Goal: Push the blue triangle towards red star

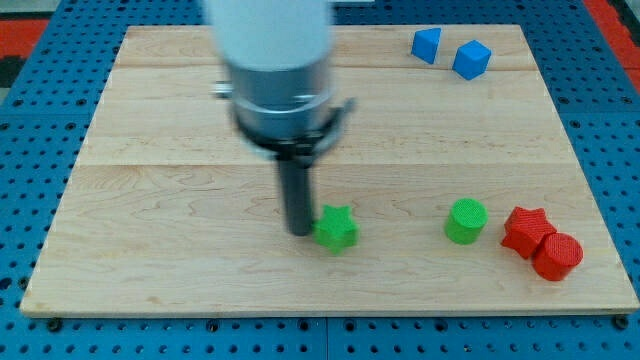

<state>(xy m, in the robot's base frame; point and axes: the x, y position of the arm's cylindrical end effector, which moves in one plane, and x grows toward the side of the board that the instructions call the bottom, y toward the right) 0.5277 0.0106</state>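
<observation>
The blue triangle (427, 45) lies near the view's top right, with a blue cube (472, 60) just to its right. The red star (525, 229) sits at the view's lower right, touching a red cylinder (557, 256) below and to its right. My tip (299, 232) is down on the board in the lower middle, touching the left side of a green star (336, 228). The tip is far from the blue triangle, well below and to its left.
A green cylinder (465, 221) stands between the green star and the red star. The wooden board (150, 200) rests on a blue pegboard. The arm's white and grey body (275, 70) hangs over the upper middle of the board.
</observation>
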